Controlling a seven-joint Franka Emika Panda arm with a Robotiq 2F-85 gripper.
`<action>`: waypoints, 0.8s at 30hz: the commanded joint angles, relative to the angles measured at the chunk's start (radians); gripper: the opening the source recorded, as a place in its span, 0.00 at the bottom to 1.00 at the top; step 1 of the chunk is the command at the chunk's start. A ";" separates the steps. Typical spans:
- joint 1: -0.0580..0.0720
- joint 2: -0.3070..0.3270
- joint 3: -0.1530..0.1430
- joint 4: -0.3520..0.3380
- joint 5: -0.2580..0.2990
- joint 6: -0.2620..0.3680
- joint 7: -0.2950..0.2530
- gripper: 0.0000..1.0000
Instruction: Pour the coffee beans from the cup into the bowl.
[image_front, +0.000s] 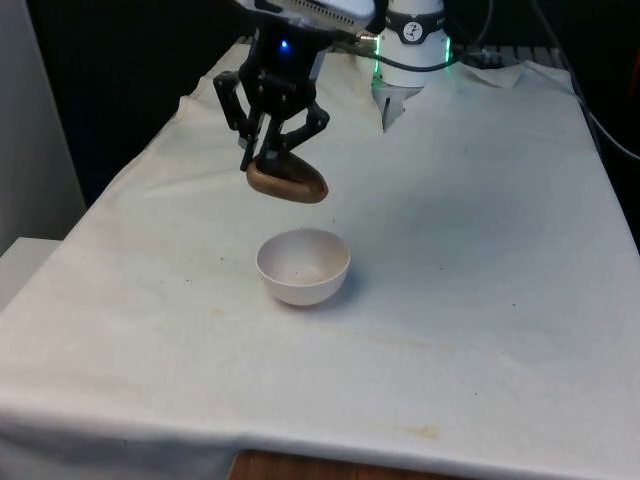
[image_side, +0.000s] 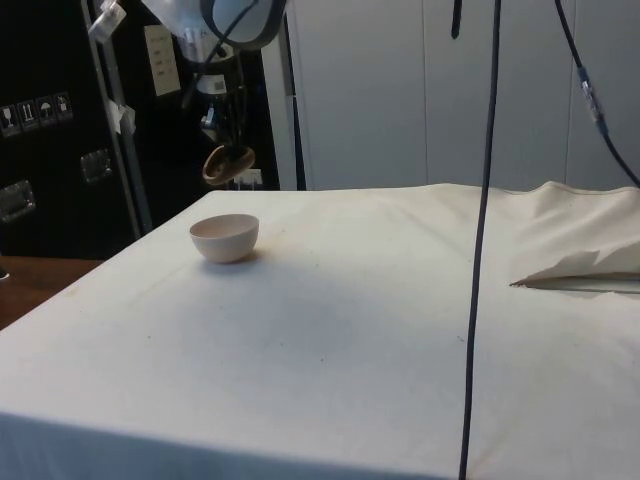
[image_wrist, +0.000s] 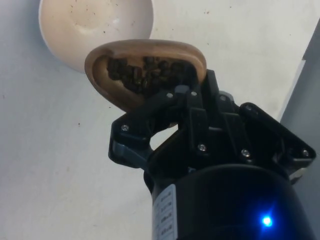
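Note:
A brown wooden cup (image_front: 288, 181) hangs in the air, slightly tilted, above and just behind the white bowl (image_front: 303, 266). My black gripper (image_front: 272, 152) is shut on the cup's rim. In the wrist view the cup (image_wrist: 145, 70) holds dark coffee beans (image_wrist: 142, 71), and the bowl (image_wrist: 95, 27) beyond it carries only a few dark specks. From the side, the cup (image_side: 228, 165) hovers a short way above the bowl (image_side: 225, 238), with the gripper (image_side: 234, 148) over it.
A white cloth (image_front: 470, 250) covers the table, rumpled at the far end near the robot's base (image_front: 410, 50). A black cable (image_side: 482, 240) hangs down in the side view. The table's front edge (image_front: 320, 450) lies below the bowl.

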 joint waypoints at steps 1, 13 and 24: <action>0.007 0.008 -0.006 0.013 -0.013 -0.015 0.009 0.00; 0.005 0.042 0.000 0.073 -0.062 -0.061 0.016 0.00; 0.018 0.065 -0.006 0.110 -0.133 -0.111 0.049 0.00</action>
